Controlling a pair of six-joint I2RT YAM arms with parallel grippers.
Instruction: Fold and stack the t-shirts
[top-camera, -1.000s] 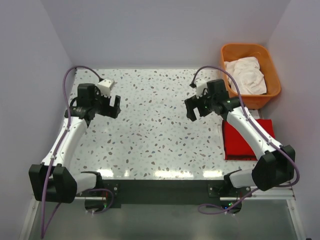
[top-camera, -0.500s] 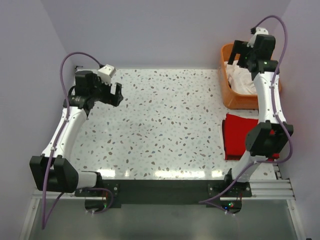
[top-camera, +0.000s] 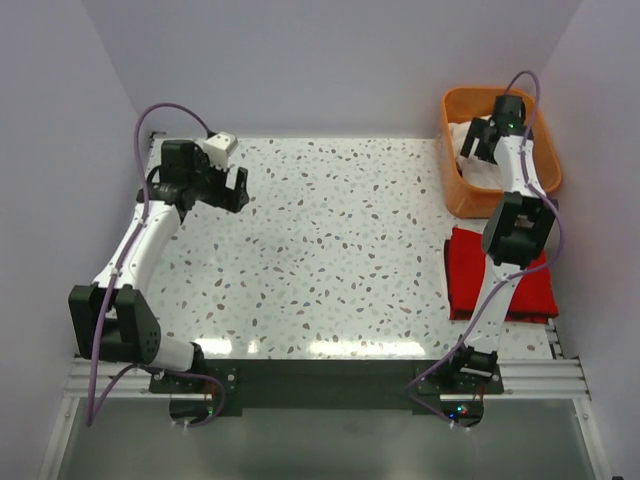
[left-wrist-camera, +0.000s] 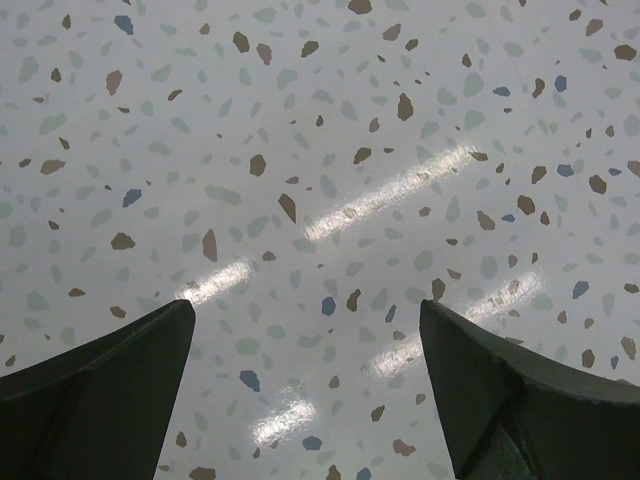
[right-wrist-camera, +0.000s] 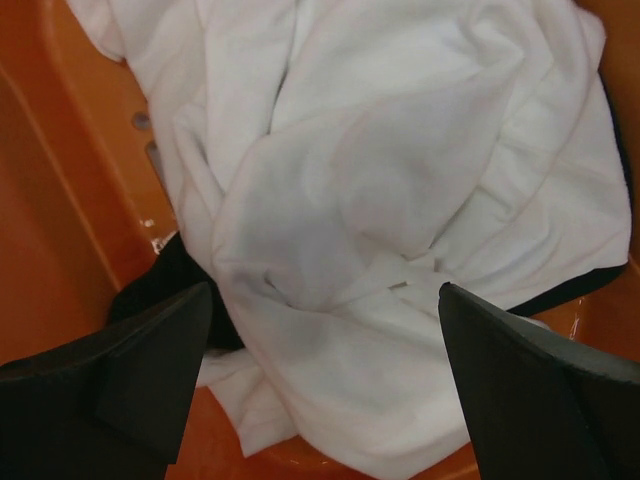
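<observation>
The white t-shirt (right-wrist-camera: 380, 200) lies crumpled in the orange tub (top-camera: 455, 105) at the back right; it also shows in the top view (top-camera: 478, 170). The black t-shirt (right-wrist-camera: 165, 285) peeks out beneath it. The red t-shirt (top-camera: 470, 270) lies folded flat on the table's right edge, partly hidden by the right arm. My right gripper (right-wrist-camera: 325, 300) is open and empty, hovering over the white shirt inside the tub (right-wrist-camera: 60, 180); in the top view it (top-camera: 488, 135) is above the tub. My left gripper (top-camera: 232, 187) is open and empty above the bare table at the far left (left-wrist-camera: 308, 310).
The speckled terrazzo table (top-camera: 320, 250) is bounded by lilac walls at left, back and right. The tub stands against the right wall. The right arm rises steeply over the red shirt.
My right arm swung from the table's middle right up and over to the tub, then lowered toward the white shirt. My left gripper shifted slightly toward the back.
</observation>
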